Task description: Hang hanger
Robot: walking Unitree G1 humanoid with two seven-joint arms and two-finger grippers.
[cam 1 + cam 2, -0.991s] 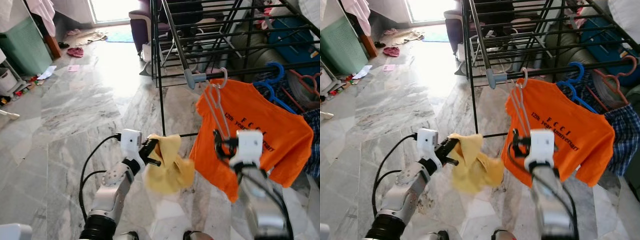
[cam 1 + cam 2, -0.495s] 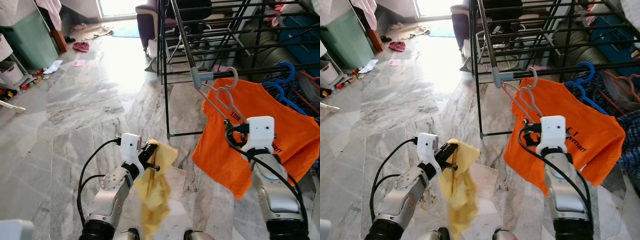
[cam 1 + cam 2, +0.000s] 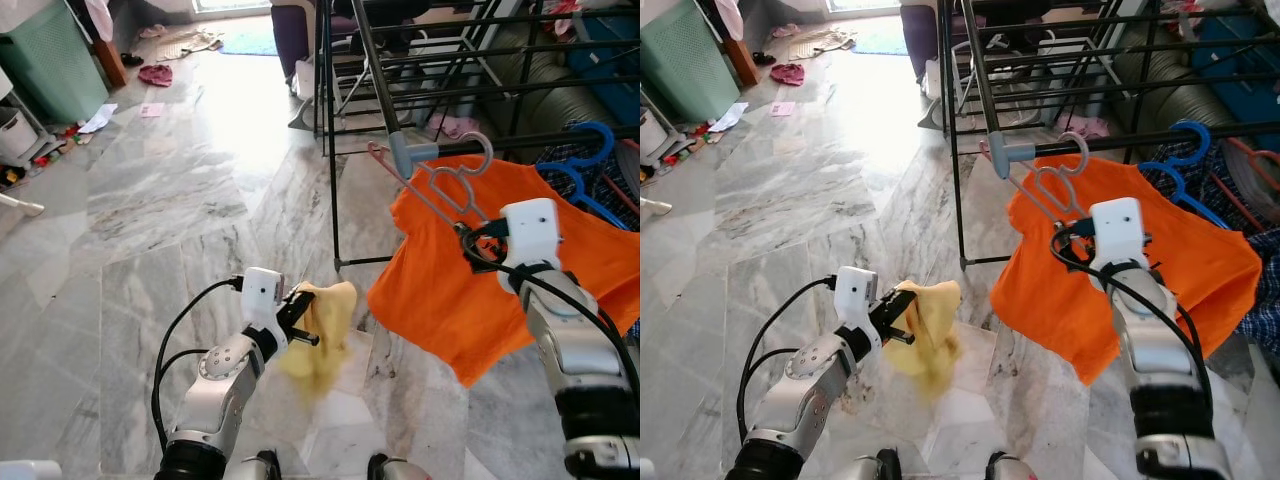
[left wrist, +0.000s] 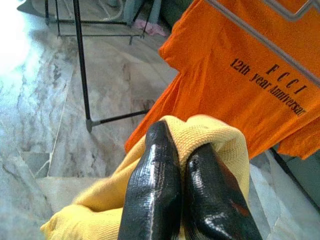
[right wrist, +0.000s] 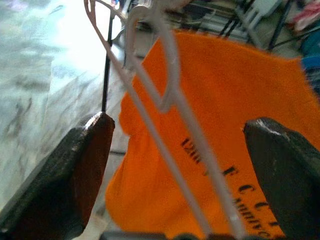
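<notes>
Already our right gripper (image 5: 175, 150) stood spread wide behind the pink hanger (image 3: 432, 190), whose hook sat on the rack rail (image 3: 540, 140) carrying the orange shirt (image 3: 450, 290). Our left gripper (image 4: 180, 185) pinched a yellow cloth (image 3: 325, 335), likely kept aside. Open floor (image 3: 150, 220) lay leftward.

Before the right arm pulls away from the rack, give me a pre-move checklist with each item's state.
1. Pale hanger hook over the rack rail: ok, it curls over the bar.
2. Right gripper open, fingers apart either side of the hanger: ok.
3. Orange shirt fully on the hanger: cannot tell.
4. Left gripper shut on the yellow cloth: ok.
5. Yellow cloth apart from the orange shirt: ok in the eye views.
</notes>
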